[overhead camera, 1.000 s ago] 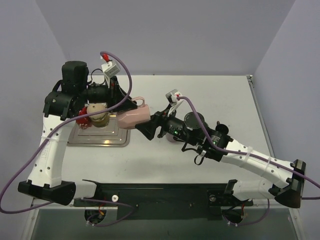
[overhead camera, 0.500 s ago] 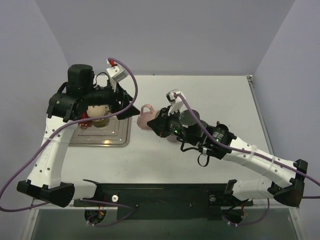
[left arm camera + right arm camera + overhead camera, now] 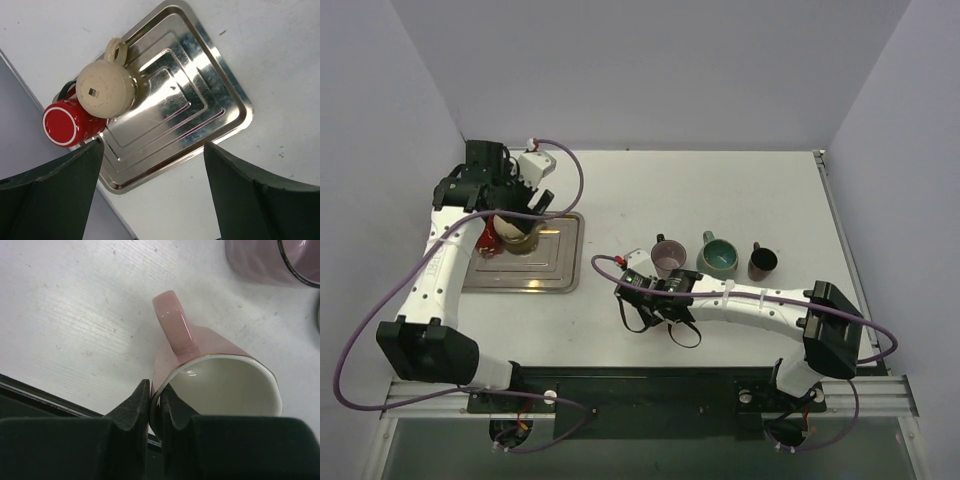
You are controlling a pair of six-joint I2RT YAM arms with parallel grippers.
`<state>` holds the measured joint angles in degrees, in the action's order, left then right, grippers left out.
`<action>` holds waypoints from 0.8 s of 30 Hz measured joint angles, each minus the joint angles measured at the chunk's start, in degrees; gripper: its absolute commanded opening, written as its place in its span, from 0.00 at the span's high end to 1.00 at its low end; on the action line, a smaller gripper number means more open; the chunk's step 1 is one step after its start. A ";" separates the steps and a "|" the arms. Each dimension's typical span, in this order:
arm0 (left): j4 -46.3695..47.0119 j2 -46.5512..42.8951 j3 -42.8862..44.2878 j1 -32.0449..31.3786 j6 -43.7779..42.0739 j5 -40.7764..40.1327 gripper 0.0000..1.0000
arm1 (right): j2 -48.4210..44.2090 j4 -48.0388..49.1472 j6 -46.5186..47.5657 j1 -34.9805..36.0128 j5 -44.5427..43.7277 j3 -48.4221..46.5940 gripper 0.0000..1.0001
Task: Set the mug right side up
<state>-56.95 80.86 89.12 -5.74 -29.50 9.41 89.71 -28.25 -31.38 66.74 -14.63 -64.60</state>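
Observation:
The right wrist view shows a pink mug (image 3: 200,347) with a gold rim and white inside, its mouth turned toward the camera and its handle (image 3: 173,322) pointing away. My right gripper (image 3: 155,400) is shut on the mug's wall at the rim, one finger inside and one outside. In the top view the right gripper (image 3: 655,290) sits low over the table's front middle, and the pink mug is hidden beneath it. My left gripper (image 3: 152,192) hangs open and empty above the metal tray (image 3: 210,105). It is at the far left in the top view (image 3: 515,210).
On the tray stand a cream mug (image 3: 106,89) and a red mug (image 3: 65,125), both bottom up. A mauve mug (image 3: 667,258), a teal mug (image 3: 718,255) and a dark mug (image 3: 763,261) stand upright in a row behind the right arm. The mauve mug (image 3: 270,260) is close ahead of the pink one.
The left gripper let go of the pink mug, opened wide and drew back over the tray. The right gripper shut on the mug's rim and carried it down toward the table's front middle.

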 measured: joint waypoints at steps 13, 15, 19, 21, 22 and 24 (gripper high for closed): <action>4.68 8.24 -2.29 1.36 -6.75 -5.09 0.07 | 0.96 0.52 -1.79 -3.28 -1.36 -1.25 0.11; 5.60 10.05 -1.53 1.33 -8.09 -5.11 0.07 | 0.63 -1.36 -1.36 -2.67 -1.73 -3.67 0.08; 8.24 17.55 3.72 0.96 -10.67 -7.08 0.07 | -3.80 -2.67 0.00 -1.99 -2.10 -6.34 0.06; 9.22 23.30 8.04 0.85 -11.80 -8.33 0.07 | -8.09 -3.21 0.42 -1.95 -2.91 -6.43 0.06; 9.62 26.21 10.08 0.83 -12.09 -8.85 0.08 | -10.34 -3.48 0.59 -2.10 -3.45 -6.45 0.05; 9.51 32.37 14.67 0.81 -12.68 -9.42 0.13 | -13.62 -3.80 1.01 -2.67 -4.26 -6.45 0.05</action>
<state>-47.44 113.23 103.79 -4.93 -42.17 -0.01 76.09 -32.05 -30.37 64.07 -18.90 -71.05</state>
